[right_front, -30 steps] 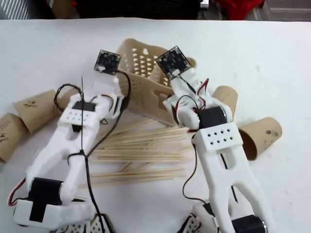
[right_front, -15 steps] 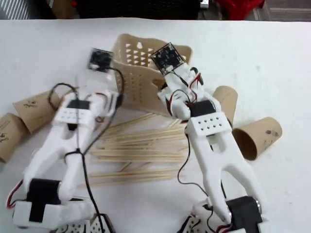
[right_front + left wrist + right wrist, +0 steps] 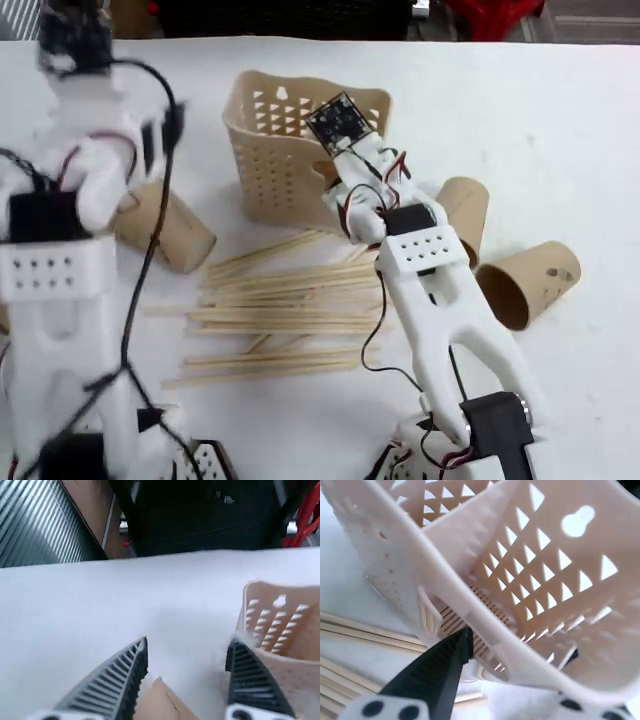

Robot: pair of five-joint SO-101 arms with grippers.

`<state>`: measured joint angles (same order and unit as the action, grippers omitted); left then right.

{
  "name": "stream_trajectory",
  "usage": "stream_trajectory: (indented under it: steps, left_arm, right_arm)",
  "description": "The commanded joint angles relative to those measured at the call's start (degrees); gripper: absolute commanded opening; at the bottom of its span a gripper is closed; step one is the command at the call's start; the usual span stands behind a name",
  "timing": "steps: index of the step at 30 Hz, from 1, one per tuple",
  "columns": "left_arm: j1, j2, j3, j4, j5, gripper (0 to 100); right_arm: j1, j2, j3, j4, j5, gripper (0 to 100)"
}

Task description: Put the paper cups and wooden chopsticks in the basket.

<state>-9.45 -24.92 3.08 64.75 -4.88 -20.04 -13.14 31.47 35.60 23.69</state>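
On the white desk (image 3: pixel 560 120), the right end effector (image 3: pixel 518 645) clenched the basket (image 3: pixel 270 150) by its wall, the left end effector (image 3: pixel 189 645) hung released over a paper cup (image 3: pixel 162 702), chopsticks (image 3: pixel 290 320) lay beside, and one jerk could well have tipped that basket onto them.

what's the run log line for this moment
left gripper: open, near cup | right gripper: shut on basket wall | chopsticks: loose on table
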Motion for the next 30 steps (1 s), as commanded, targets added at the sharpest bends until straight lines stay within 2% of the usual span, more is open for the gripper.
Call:
stream_trajectory:
  steps: [1,11,20,26,30]
  left_arm:
    - [2.6,14.7,-16.0,0.9,1.7,26]
    - [7.1,39.9,-44.0,14.8,4.0,26]
    - [7.6,53.9,-55.6,20.2,3.7,25]
    - [8.7,57.2,-56.4,19.7,3.8,7]
    - [9.3,57.1,-56.5,18.8,4.0,2]
  right_arm:
    - [-1.0,-0.5,-0.1,-0.5,0.6,27.5]
    - [-0.9,-0.2,-0.1,-0.1,0.7,27.5]
    - [-0.8,-0.4,1.8,-0.3,0.6,27.3]
    - [-0.6,-0.7,1.8,-0.1,0.6,27.3]
    - [-0.7,-0.8,1.6,1.0,0.7,27.5]
